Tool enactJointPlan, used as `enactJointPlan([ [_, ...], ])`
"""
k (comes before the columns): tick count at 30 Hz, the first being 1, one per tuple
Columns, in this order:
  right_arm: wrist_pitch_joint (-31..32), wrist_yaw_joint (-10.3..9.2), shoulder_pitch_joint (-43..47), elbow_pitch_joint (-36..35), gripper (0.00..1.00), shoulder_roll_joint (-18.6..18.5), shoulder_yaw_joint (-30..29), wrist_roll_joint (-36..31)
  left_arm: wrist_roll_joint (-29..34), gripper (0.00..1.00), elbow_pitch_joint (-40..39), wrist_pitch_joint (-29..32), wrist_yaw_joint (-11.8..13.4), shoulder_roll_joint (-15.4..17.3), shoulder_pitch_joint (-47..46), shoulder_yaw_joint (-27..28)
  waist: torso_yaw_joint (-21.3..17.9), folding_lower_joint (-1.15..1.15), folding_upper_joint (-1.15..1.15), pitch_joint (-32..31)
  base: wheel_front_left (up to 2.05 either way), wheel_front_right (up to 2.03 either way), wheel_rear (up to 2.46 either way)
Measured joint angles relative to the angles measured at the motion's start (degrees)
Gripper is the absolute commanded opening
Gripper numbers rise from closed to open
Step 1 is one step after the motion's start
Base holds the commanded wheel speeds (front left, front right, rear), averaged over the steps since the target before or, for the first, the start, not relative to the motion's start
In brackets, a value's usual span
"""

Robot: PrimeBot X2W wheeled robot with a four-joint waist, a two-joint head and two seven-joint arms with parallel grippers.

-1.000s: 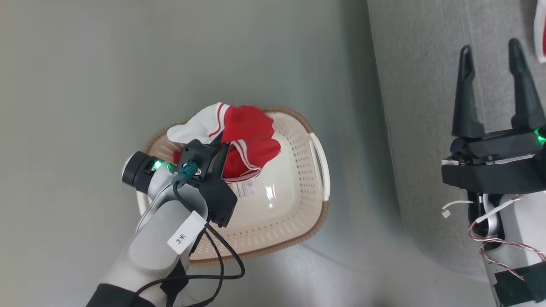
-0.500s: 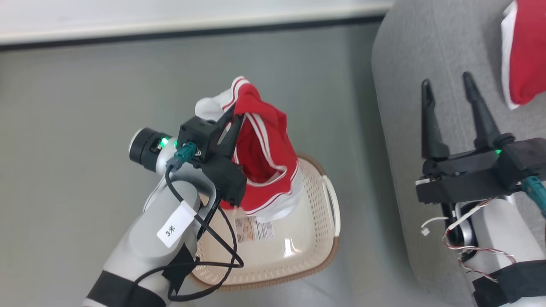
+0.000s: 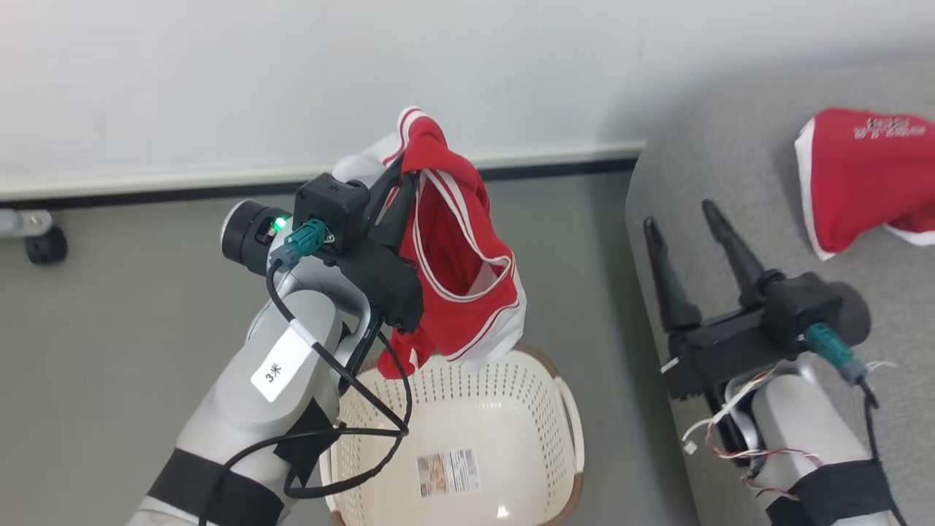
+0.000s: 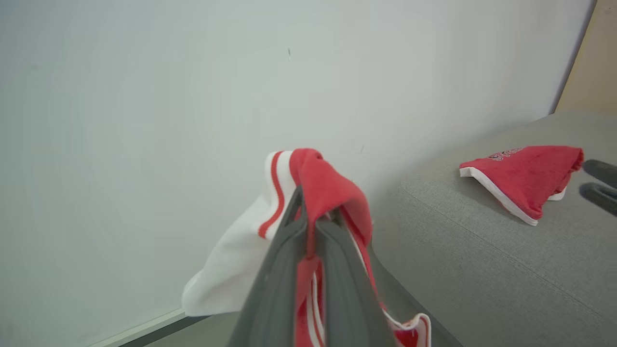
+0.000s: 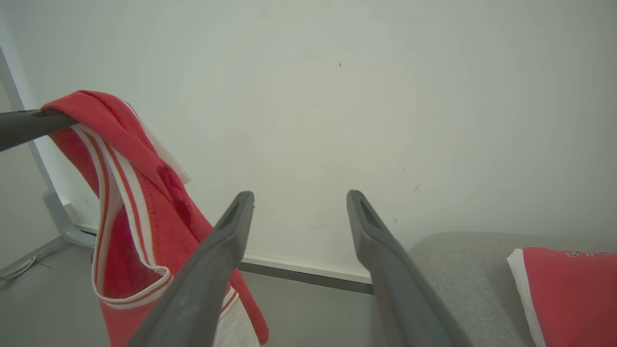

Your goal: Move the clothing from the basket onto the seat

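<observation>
My left gripper [image 3: 405, 172] is shut on the red garment with white panels and striped edging [image 3: 460, 285], which hangs clear above the cream perforated basket [image 3: 511, 394]. The left wrist view shows the same striped garment [image 4: 328, 193] pinched between the dark fingers [image 4: 289, 270], and the right wrist view has this striped garment [image 5: 130, 202] at the left. The other red garment with white lettering [image 3: 862, 175] lies on the grey seat [image 3: 701, 168], also visible as the lettered garment [image 4: 525, 173] on the seat [image 4: 482, 260]. My right gripper [image 3: 676, 215] stands open over the seat's left edge, holding nothing.
A white wall [image 3: 219, 80] with a dark baseboard runs behind the basket. A small black caster [image 3: 45, 245] sits at the far left on the grey floor [image 3: 109, 351]. A barcode label [image 3: 448, 471] lies on the basket's bare bottom.
My left gripper has lifted the striped garment up out of the basket. The head camera has tilted up, bringing the wall and the lettered garment on the seat into view.
</observation>
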Motion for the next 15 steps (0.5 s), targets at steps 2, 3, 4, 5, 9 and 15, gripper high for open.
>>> enactJointPlan([
  [2,0.0,0.53,0.0,1.9,1.0,0.4,1.1,0.0,-1.3,0.0,0.6,0.0,-0.3,0.0,-0.1,-0.8,0.0,0.0,0.0,-1.7,0.0,0.0,0.0],
  [3,0.0,0.85,0.0,2.9,1.0,0.7,1.7,0.0,-1.6,0.0,0.8,0.0,-0.3,0.0,-0.2,-1.3,0.0,0.0,0.0,-2.6,0.0,0.0,0.0],
  [4,0.0,1.08,0.0,3.9,1.0,1.1,2.6,0.0,-2.0,0.0,1.0,0.0,-0.3,0.0,-0.2,-1.8,0.1,0.0,0.0,-3.5,0.0,0.0,0.0],
  [5,0.0,1.43,0.0,4.9,1.0,1.5,3.4,0.0,-2.4,0.0,1.2,0.1,-0.3,0.0,-0.2,-2.3,0.1,0.0,0.0,-4.3,0.0,0.0,0.0],
  [9,0.0,2.45,0.4,8.4,1.0,2.9,7.1,0.0,-5.1,0.0,1.5,0.7,-0.3,0.0,-0.2,-5.2,0.2,0.0,0.0,-7.8,0.0,0.0,0.0],
  [15,0.0,3.02,2.6,12.7,1.0,3.8,13.0,0.0,-8.4,0.0,-0.3,2.2,0.4,0.0,-0.2,-9.8,0.6,0.0,0.0,-12.3,0.0,0.0,0.0],
])
